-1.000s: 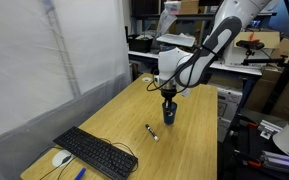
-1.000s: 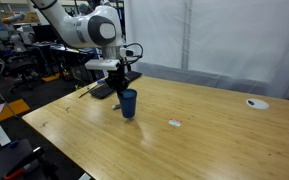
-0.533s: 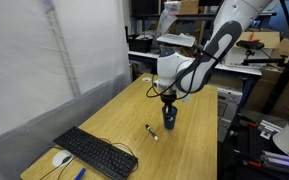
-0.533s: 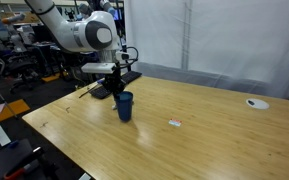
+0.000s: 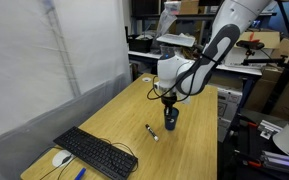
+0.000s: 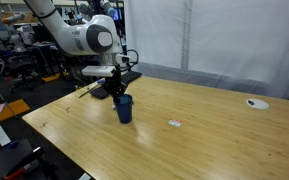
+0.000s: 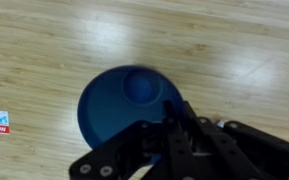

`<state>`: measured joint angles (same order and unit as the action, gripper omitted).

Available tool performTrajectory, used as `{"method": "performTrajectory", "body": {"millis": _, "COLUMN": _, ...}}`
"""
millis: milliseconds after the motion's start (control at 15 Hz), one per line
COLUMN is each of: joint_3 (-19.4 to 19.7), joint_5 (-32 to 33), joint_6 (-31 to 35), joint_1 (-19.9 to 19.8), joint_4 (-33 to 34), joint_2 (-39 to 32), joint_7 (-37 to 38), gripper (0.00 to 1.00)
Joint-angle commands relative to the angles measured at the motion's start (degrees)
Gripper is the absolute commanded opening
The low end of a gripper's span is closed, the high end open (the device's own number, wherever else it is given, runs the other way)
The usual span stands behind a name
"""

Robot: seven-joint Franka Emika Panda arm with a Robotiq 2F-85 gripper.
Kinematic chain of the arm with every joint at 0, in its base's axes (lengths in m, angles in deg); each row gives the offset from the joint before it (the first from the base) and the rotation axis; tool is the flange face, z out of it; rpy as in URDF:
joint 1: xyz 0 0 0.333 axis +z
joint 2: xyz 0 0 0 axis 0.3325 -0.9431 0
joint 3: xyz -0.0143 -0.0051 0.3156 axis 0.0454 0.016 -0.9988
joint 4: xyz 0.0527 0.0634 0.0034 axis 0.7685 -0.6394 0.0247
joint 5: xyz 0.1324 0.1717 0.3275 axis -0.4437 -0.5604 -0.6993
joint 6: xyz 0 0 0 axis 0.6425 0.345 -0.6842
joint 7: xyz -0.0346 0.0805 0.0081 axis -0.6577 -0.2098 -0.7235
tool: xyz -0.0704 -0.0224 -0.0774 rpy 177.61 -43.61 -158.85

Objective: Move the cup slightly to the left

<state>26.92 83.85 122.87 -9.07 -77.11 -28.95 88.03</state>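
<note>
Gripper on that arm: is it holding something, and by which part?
It is just letting go of the cup. The gripper comes down from above and is starting to open at one side of its rim; the wrist view shows the fingers at that edge.

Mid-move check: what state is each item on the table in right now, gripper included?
cup: upright, empty, being let go at its rim.
gripper: starting to open at the cup's rim.
marker pen: lying flat, apart from the cup.
keyboard: lying flat, untouched.
blue pen: beside the keyboard, untouched.
</note>
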Motion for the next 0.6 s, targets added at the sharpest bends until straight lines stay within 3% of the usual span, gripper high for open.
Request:
{"method": "performTrajectory", "body": {"millis": 0, "joint_3": 0.77, "joint_5": 1.05, "joint_6": 1.64, "joint_1": 0.90, "joint_4": -0.84, "joint_2": 0.20, "joint_7": 1.66, "gripper": 0.44}}
{"method": "performTrajectory", "body": {"millis": 533, "joint_3": 0.85, "joint_5": 0.82, "joint_6": 0.77, "joint_1": 1.29, "joint_4": -1.59, "joint_2": 1.74, "joint_7": 2.78, "gripper": 0.98}}
